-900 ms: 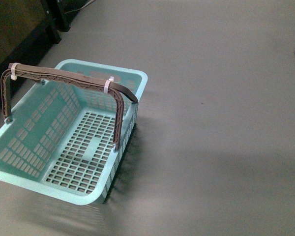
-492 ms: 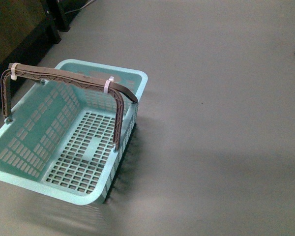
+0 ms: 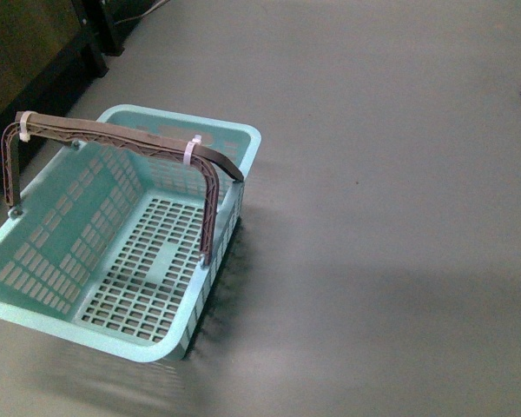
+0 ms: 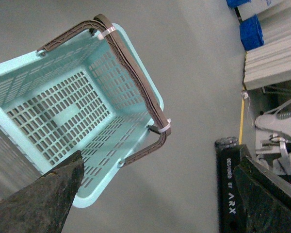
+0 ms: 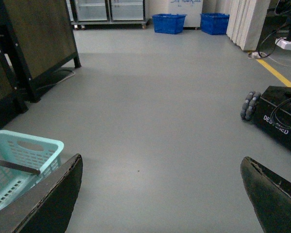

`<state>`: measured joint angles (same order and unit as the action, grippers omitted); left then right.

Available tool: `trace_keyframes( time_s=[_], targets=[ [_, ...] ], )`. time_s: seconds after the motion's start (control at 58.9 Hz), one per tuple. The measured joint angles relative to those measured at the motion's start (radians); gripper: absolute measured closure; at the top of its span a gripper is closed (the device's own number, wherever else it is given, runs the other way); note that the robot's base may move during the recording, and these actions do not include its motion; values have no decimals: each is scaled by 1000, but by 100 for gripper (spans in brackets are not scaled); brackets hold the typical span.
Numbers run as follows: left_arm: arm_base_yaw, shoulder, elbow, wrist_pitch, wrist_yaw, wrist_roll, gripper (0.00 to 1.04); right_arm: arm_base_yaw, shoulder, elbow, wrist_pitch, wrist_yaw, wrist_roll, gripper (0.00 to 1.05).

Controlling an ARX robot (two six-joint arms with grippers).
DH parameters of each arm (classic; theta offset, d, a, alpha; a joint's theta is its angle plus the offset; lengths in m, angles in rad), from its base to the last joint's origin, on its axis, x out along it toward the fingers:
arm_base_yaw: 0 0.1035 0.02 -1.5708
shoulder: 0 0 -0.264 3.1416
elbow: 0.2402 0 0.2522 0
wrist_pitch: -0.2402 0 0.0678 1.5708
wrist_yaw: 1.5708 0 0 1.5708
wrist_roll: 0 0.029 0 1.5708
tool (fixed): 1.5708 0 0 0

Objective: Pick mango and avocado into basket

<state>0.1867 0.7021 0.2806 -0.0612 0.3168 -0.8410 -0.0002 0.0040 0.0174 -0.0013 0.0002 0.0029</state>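
Basket (image 3: 78, 326): being seen empty; mango, avocado not in view. L gripper (image 4: 157, 162), R gripper (image 5: 161, 160) being held spread, unloaded; picks pending.

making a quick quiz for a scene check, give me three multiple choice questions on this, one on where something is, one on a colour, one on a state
1. In the front view, where does the basket stand?
A) on the grey floor, left of middle
B) on a shelf at the right
C) on a wooden table

2. What colour are the two crates far back in the right wrist view?
A) red
B) blue
C) white

3. What is in the basket?
A) a mango
B) an avocado
C) nothing

Answers:
1 A, bare grey floor lies beside and beyond it.
2 B, both crates are plainly blue.
3 C, its slotted bottom shows bare in the front and left wrist views.
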Motion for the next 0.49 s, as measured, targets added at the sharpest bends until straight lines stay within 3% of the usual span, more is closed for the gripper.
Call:
trace_keyframes(
  time_s=[0.272, 0.492],
  targets=[
    [-187, 609, 117, 455, -172, -159, 9, 0, 0, 0, 0, 0, 0, 9],
    [-273, 1036, 303, 649, -245, -255, 9, 0, 0, 0, 0, 0, 0, 9]
  ],
)
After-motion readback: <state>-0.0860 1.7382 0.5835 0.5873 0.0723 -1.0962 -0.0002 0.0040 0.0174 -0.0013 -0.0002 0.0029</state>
